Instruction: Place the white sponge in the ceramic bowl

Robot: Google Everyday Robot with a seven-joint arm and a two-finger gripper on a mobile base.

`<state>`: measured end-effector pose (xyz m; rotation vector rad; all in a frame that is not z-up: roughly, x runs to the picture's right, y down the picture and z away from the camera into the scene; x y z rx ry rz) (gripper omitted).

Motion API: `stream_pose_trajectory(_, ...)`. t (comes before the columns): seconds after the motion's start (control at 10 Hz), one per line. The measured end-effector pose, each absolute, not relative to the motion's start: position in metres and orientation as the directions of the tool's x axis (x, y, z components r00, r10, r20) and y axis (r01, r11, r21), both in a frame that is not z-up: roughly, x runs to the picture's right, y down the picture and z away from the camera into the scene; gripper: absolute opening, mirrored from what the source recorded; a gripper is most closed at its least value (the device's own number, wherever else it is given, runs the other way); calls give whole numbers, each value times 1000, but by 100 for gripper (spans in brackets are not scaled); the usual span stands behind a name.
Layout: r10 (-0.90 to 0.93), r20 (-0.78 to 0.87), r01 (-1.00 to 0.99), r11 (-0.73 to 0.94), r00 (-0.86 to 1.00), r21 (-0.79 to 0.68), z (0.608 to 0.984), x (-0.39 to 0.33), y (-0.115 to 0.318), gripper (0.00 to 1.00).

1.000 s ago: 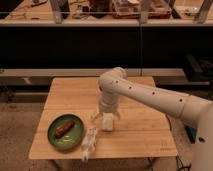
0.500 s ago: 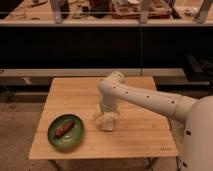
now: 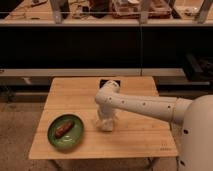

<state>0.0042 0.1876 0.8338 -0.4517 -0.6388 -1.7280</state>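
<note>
The ceramic bowl point(image 3: 54, 140) is a round, shallow green dish at the front left of the wooden table point(image 3: 140, 137). A brown lump point(image 3: 64, 129) lies in it. My gripper point(image 3: 105, 123) hangs from the white arm point(image 3: 145, 105) over the middle of the table, just right of the bowl and low over the wood. A pale mass sits at its tip. I cannot tell the white sponge apart from the gripper there, and no sponge lies loose on the table.
A dark object point(image 3: 106, 82) stands at the table's back edge, partly behind the arm. Dark shelving point(image 3: 100, 45) runs behind the table. The floor point(image 3: 20, 125) to the left is speckled.
The pale shape that reached towards the front edge beside the bowl is gone from there. The gripper end has drawn in and sits a little right of the bowl.
</note>
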Motion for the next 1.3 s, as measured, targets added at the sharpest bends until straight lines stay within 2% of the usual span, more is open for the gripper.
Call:
stream_pose_trajectory(0.3, -755, 606, 969, -186, -249, 165, 843, 3, 206, 77)
stream_pose_trajectory(0.6, -754, 609, 969, -170, -246, 181, 844, -5, 211, 50)
stream_pose_trajectory(0.8, -750, 610, 966, -173, -255, 191, 844, -15, 211, 26)
stream_pose_trajectory(0.9, -746, 612, 964, -176, -263, 200, 844, -19, 212, 20)
stream_pose_trajectory(1.1, -734, 609, 951, -181, -300, 250, 832, -33, 208, 17)
stream_pose_trajectory(1.3, -743, 576, 927, -166, -341, 335, 803, -52, 190, 17)
